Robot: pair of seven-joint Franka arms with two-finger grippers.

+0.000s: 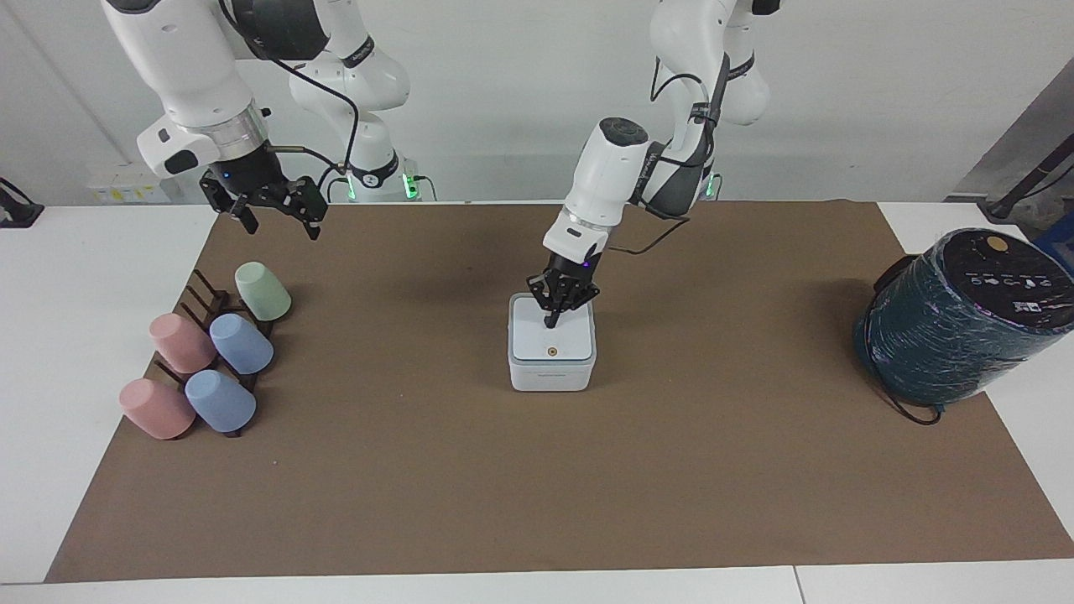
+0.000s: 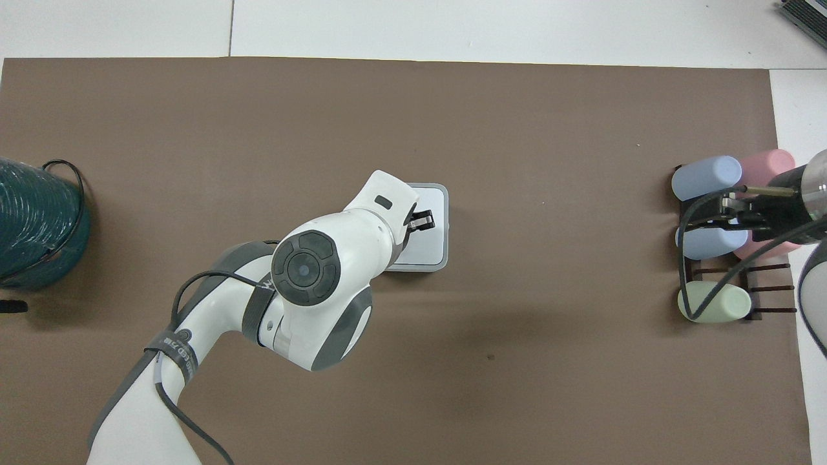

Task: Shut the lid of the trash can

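Observation:
The small white square trash can (image 1: 551,373) stands mid-table on the brown mat. Its white lid (image 1: 537,342) lies flat on top of it, orange dot facing up. It also shows in the overhead view (image 2: 434,242), partly covered by the left arm. My left gripper (image 1: 551,320) is shut, its tips pressing down on about the middle of the lid; it shows in the overhead view (image 2: 423,221) too. My right gripper (image 1: 279,221) is open and waits in the air over the cup rack, also in the overhead view (image 2: 711,219).
A dark rack (image 1: 210,302) with several pastel cups (image 1: 239,342) lies at the right arm's end (image 2: 707,177). A large dark teal wrapped cylinder (image 1: 965,319) with a cable lies at the left arm's end (image 2: 35,226).

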